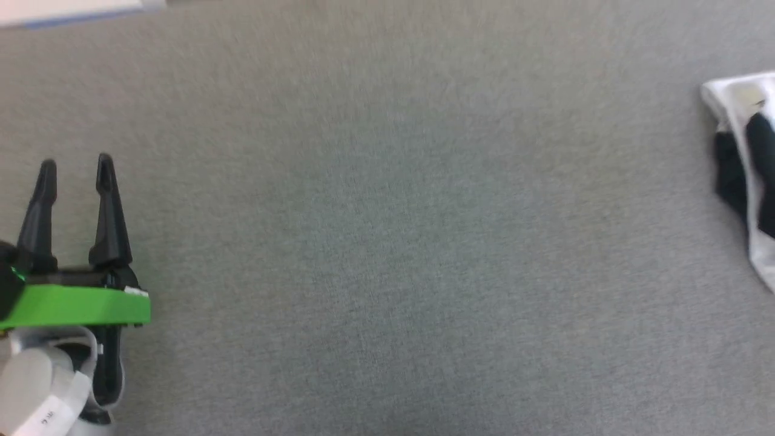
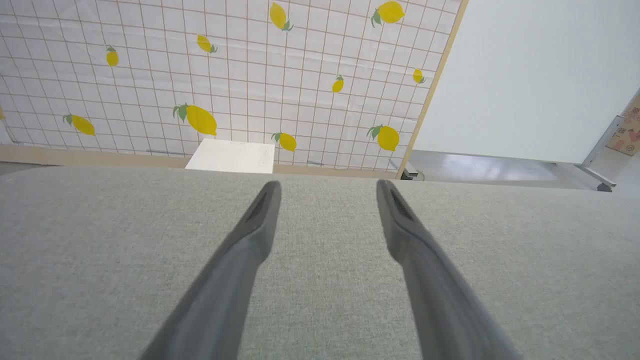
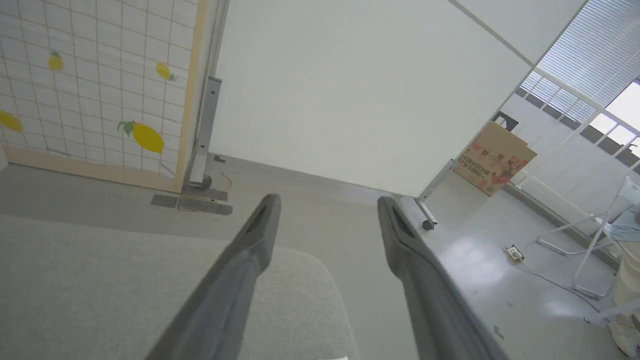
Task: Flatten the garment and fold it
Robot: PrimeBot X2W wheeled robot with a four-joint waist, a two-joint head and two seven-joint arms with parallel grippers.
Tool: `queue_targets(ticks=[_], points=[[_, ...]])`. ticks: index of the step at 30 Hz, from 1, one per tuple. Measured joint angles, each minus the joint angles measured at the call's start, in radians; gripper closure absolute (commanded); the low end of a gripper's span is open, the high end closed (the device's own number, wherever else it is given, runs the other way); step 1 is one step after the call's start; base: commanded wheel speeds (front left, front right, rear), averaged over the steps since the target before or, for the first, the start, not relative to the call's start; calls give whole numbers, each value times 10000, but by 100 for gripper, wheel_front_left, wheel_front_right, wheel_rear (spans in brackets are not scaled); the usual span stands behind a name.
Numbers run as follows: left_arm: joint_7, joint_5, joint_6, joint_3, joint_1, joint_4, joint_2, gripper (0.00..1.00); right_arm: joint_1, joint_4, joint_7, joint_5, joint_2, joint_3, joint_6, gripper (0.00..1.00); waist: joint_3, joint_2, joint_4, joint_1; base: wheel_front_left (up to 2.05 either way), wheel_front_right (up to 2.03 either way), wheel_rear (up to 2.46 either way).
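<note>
Garment (image 1: 751, 200) bunched, far R | L gripper (image 1: 77, 161) jaws apart, empty | R gripper (image 3: 328, 199) jaws apart, empty

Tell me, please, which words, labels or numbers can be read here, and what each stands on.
White tag on the left arm: dark marks, too blurred to read.
White sheet by the lemon-print screen: faint writing, too small.
Cardboard box: red print, illegible.
Nothing can be quoted.
</note>
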Motion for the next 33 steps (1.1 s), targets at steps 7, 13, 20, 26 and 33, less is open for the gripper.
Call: queue_targets(ticks=[7,13,20,26,33], points=[[-194,113,654,336,420,247,-593,0,-619,-291,-1657,303,3074,537,2,0,-1533,0,162,-1,0,0,0],[-224,454,1016,349,700,403,-1007,0,254,-155,-3511,270,5129,545,-2,0,-2732,0,378,-1,0,0,0],[-238,784,1246,-138,815,872,-1379,0,2499,-115,-5200,779,5544,447,-4,0,-3892,0,812,-1,0,0,0],[-222,1070,1290,-564,892,1440,-1613,0,4556,169,-5825,1459,5561,1003,-4,0,-4621,0,1251,-1,0,0,0],[-205,1248,1300,-1049,1030,2184,-1699,0,5975,412,-6059,1129,5565,1028,-4,0,-4953,0,1674,-1,0,0,0]])
